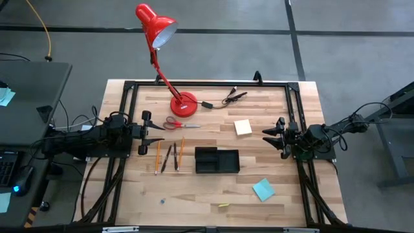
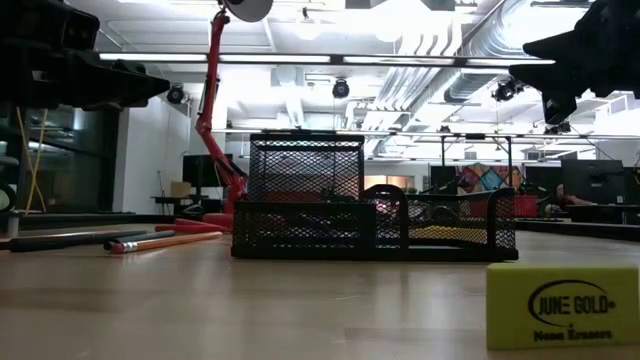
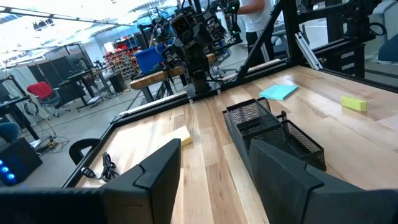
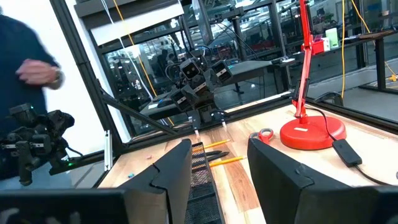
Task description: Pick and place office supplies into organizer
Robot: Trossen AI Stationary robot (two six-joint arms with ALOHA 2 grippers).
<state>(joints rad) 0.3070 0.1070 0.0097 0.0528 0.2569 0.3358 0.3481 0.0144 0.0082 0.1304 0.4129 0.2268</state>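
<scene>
Pale wood table; bright open lab behind black organizer.

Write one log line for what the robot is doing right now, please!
left gripper: open, empty, left of pencils | right gripper: open, empty, near yellow pad | organizer: looks empty | nothing picked up yet

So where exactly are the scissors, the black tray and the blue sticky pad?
scissors (image 1: 173, 123): high view, on the red handles.
black tray (image 1: 217, 169): high view, on its near rim.
blue sticky pad (image 1: 263, 189): high view, on the middle of its top sheet.
</scene>
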